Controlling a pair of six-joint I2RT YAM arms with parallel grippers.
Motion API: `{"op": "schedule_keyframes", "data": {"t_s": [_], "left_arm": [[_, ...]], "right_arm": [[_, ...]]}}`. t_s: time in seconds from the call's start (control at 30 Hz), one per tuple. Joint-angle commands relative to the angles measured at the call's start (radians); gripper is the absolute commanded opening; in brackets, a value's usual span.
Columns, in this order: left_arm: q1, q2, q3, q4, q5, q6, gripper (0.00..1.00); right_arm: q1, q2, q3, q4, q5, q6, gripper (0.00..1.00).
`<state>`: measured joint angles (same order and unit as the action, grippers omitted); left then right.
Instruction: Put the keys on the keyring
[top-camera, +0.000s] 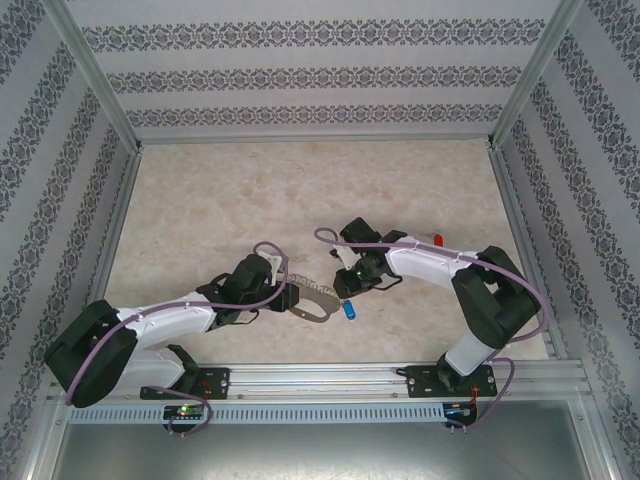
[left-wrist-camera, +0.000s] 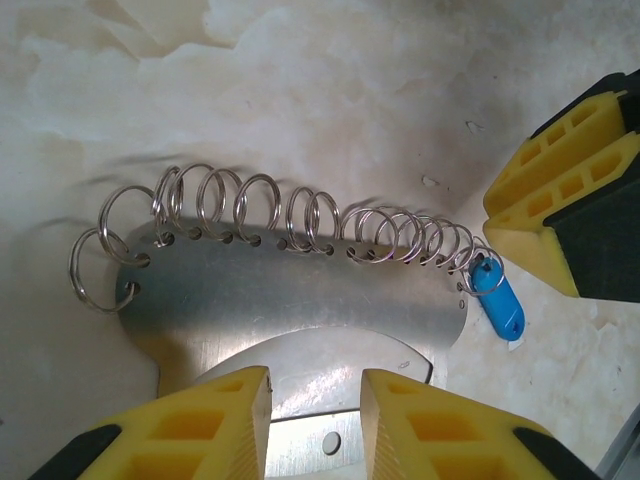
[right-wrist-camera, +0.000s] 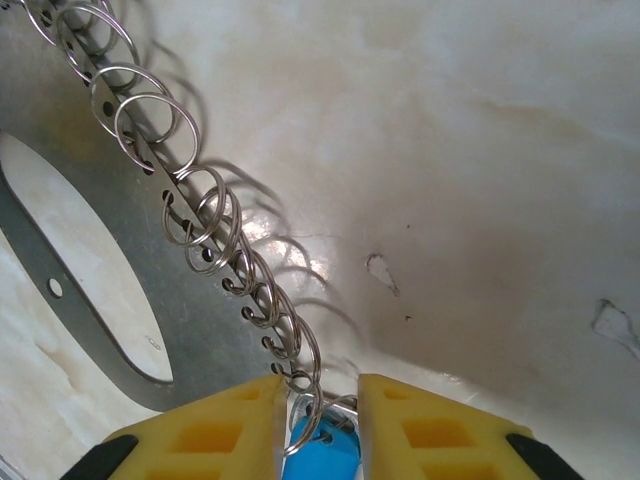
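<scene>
Marbled tabletop (top-camera: 300, 190) lies under the keyring (left-wrist-camera: 300, 290), near its front edge. It looks stiff, light and slippery, best held by the bare inner band where the left gripper (left-wrist-camera: 315, 385) hovers open. Right gripper (right-wrist-camera: 320, 395) is open near its blue tag (right-wrist-camera: 320, 460).

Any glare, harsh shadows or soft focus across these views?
Top external: even, diffuse light, no glare; the flat grey metal keyring plate with silvery wire rings looks tiny. Left wrist: the rings throw soft shadows on the marble-patterned tabletop. Right wrist: bright glare patch on the tabletop beside the rings; the blue plastic key tag is slightly soft.
</scene>
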<state>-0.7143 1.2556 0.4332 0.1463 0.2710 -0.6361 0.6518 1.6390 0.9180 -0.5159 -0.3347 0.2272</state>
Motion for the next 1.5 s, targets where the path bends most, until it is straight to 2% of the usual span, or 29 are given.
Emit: {"op": "schedule_keyframes", "data": {"t_s": [0.0, 0.7, 1.2, 1.33, 1.47], "left_arm": [[-0.017, 0.017, -0.011, 0.053, 0.014, -0.017, 0.29], [-0.024, 0.047, -0.007, 0.050, 0.011, -0.028, 0.25], [-0.025, 0.048, -0.017, 0.055, 0.006, -0.036, 0.24], [-0.026, 0.052, -0.017, 0.058, 0.007, -0.037, 0.24], [-0.026, 0.064, -0.017, 0.065, 0.009, -0.037, 0.24]], "right_arm": [[0.000, 0.022, 0.024, 0.002, -0.034, -0.024, 0.27], [-0.001, 0.062, 0.030, 0.020, -0.072, -0.058, 0.26], [0.000, 0.027, 0.015, 0.019, -0.102, -0.068, 0.20], [-0.001, 0.013, 0.007, 0.022, -0.102, -0.066, 0.21], [-0.001, 0.003, -0.003, 0.023, -0.105, -0.066, 0.28]]}}
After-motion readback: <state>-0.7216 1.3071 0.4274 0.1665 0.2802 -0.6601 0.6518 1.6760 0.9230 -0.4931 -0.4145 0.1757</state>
